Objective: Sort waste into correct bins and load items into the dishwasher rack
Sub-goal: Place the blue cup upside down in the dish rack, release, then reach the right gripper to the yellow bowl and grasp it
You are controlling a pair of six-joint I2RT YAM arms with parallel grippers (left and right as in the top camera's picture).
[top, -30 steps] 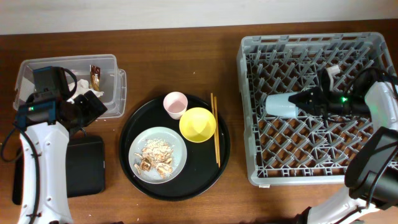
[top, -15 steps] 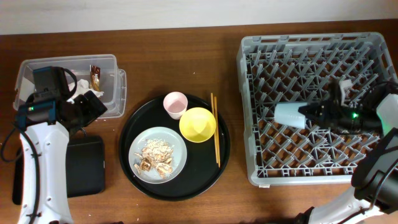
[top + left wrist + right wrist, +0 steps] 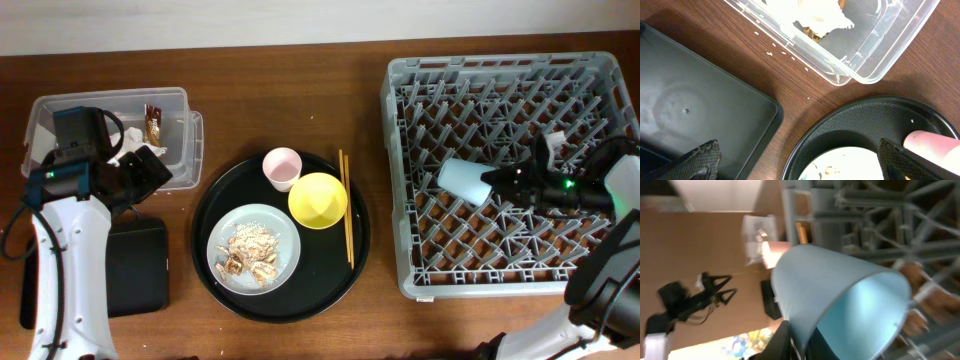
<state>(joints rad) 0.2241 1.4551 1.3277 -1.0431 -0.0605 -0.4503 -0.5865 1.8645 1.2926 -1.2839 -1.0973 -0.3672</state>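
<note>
My right gripper [image 3: 492, 180] is shut on the rim of the small light-blue cup [image 3: 462, 180] and holds it tilted on its side over the grey dishwasher rack [image 3: 400, 150]; the cup fills the right wrist view [image 3: 840, 290]. The pale pink cup [image 3: 282, 167], yellow bowl [image 3: 318, 199] and grey plate [image 3: 253, 249] with food scraps [image 3: 250, 252] sit on the round black tray. My left gripper [image 3: 797, 160] is open and empty above the gap between the flat black tray [image 3: 690, 115] and the round tray. The clear tub [image 3: 110, 125] holds white tissue [image 3: 815, 12] and a brown wrapper [image 3: 152, 122].
Wooden chopsticks [image 3: 346, 205] lie on the right side of the round black tray [image 3: 215, 215]. The flat black tray [image 3: 137, 265] lies below the tub at the left. The rack fills the right side of the table.
My right gripper has carried the blue cup a little to the right and down over the rack, then tilted it. The left arm has not moved.
</note>
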